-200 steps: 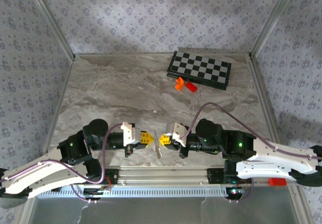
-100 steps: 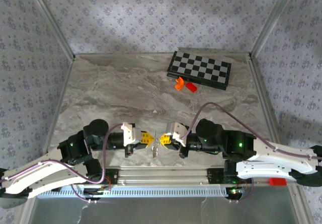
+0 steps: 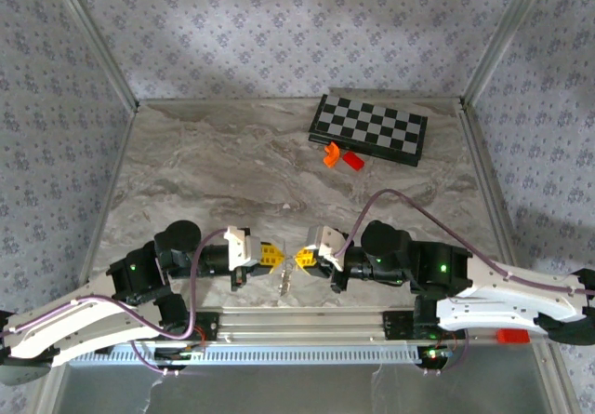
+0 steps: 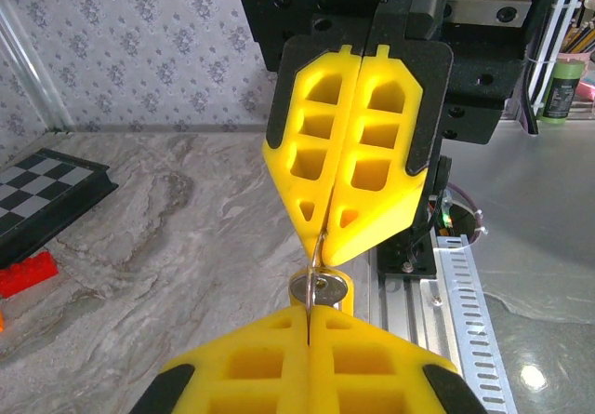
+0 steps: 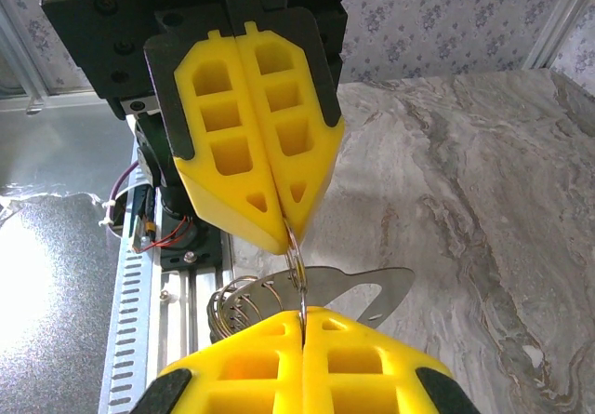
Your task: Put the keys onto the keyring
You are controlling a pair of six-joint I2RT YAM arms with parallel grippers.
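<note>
Both left fingers [image 3: 271, 254] and right fingers [image 3: 303, 259] pinch the keyring [image 5: 295, 247] above a grey marbled table [image 3: 232, 163], floral wallpaper [image 3: 279, 33] around.

Left pincer [image 5: 284, 239] of matt yellow plastic, shiny smooth metal key [image 5: 372, 288], smooth marble-patterned table [image 3: 232, 153], dull aluminium rail [image 5: 130, 284].

Grey-lilac floral wallpaper panels [image 3: 279, 23] close in the back and both sides, with slanting aluminium corner posts [image 3: 93, 37] at upper left and upper right. The grey marble-patterned worktop [image 3: 214, 163] lies evenly lit. A silver slotted metal rail [image 3: 297, 321] crosses the bottom edge.
</note>
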